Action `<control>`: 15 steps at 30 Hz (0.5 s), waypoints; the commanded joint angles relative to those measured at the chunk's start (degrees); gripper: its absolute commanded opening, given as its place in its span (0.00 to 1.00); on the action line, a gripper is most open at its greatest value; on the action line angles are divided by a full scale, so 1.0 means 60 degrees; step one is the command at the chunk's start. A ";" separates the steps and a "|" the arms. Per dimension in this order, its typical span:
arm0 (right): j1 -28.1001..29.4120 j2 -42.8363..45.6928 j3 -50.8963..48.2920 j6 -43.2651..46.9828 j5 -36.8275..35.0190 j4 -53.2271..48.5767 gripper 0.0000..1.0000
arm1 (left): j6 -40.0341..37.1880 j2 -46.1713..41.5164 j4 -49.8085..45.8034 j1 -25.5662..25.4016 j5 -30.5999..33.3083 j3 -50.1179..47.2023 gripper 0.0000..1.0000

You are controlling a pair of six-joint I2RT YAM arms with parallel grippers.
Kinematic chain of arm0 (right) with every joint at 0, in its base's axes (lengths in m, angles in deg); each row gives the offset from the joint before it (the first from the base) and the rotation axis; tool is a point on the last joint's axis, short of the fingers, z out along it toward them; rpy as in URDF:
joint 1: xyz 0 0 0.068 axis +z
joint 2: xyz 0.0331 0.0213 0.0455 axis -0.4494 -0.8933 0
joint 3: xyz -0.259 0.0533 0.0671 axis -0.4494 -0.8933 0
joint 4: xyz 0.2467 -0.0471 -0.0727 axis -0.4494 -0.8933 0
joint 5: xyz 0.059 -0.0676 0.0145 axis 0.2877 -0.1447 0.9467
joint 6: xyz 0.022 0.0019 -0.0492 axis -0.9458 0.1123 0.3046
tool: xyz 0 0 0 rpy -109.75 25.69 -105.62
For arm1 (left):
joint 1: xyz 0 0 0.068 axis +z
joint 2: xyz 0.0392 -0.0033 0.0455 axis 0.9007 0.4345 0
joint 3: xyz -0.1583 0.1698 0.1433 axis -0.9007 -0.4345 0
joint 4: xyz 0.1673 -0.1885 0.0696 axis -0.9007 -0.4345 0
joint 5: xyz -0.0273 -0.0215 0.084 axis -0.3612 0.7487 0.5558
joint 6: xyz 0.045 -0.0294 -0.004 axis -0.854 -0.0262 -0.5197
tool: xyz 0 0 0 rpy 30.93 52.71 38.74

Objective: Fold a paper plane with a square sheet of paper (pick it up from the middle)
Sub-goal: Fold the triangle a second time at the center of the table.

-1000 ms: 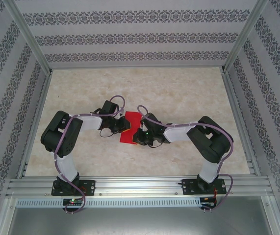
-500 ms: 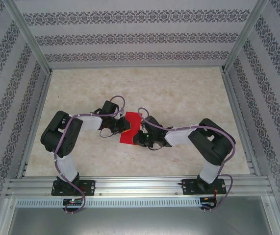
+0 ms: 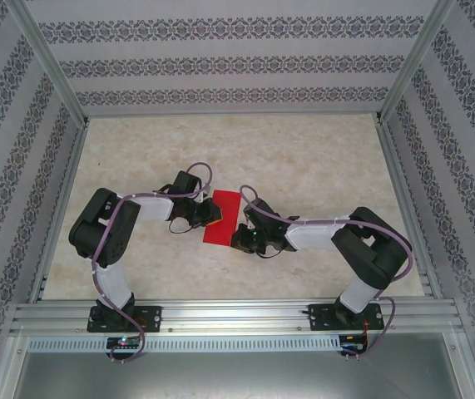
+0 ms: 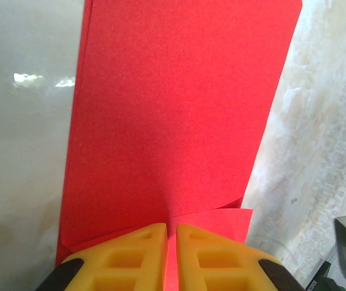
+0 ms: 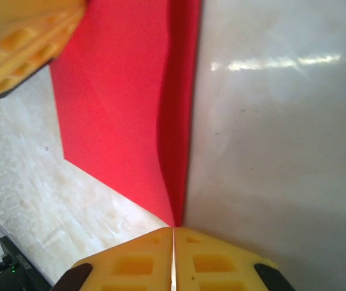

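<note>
Seemingly only the first half-fold is made: the paper (image 3: 223, 218), doubled into a strip mid-way on the bench (image 3: 304, 158), is pressed down by the closed left end effector (image 4: 166, 254) while the closed right end effector (image 5: 173, 260) runs along its edge; nose and wing folds are left.

surface: pale marbled table (image 3: 304, 158) | on it: red sheet of paper (image 3: 223, 218), folded, near centre
</note>
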State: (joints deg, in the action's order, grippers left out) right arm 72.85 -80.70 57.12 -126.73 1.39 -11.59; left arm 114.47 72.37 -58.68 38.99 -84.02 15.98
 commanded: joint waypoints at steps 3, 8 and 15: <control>0.0061 0.0152 0.1046 0.0304 -0.0203 0.0016 0.10 | -0.0291 0.0180 -0.0911 -0.0075 0.0462 -0.0364 0.15; 0.0076 -0.0548 0.1486 0.0403 -0.0282 -0.0286 0.10 | -0.0276 0.0101 -0.0944 -0.0074 0.0427 -0.0307 0.15; 0.0166 -0.1305 0.0569 -0.0012 -0.0166 0.0390 0.09 | -0.0306 -0.0068 -0.1000 -0.0070 0.0326 -0.0251 0.15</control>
State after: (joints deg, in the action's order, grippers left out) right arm 72.96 -87.30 62.54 -126.38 0.65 -10.45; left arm 114.47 72.15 -58.92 38.99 -84.06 15.98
